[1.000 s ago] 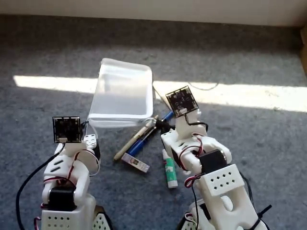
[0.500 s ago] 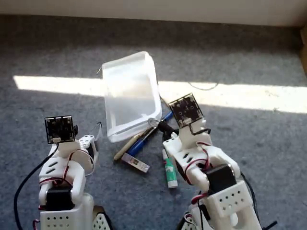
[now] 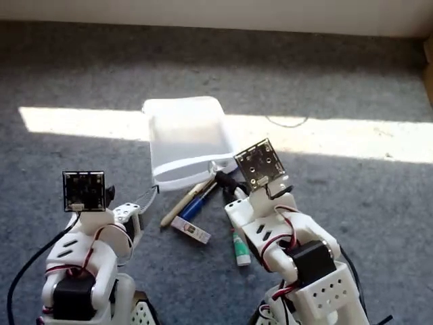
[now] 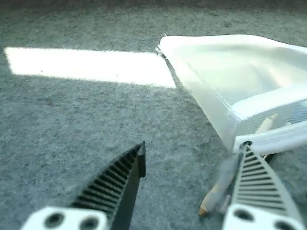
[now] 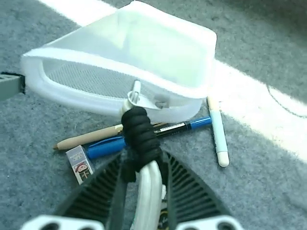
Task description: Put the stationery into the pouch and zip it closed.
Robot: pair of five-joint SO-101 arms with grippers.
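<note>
My right hand (image 5: 142, 160) clamps the pull cord (image 5: 139, 129), my left hand (image 4: 192, 148) gapes empty: pulling may drag the unrestrained pouch (image 5: 144, 52).

A grey carpet (image 3: 338, 74) is spread across the whole high view and is crossed from left to right by a bright band of sunlight (image 3: 365, 139). A thin dark wire (image 3: 287, 124) is laid on that band, right of centre. A pale strip (image 3: 216, 12) is seen along the top edge.
</note>
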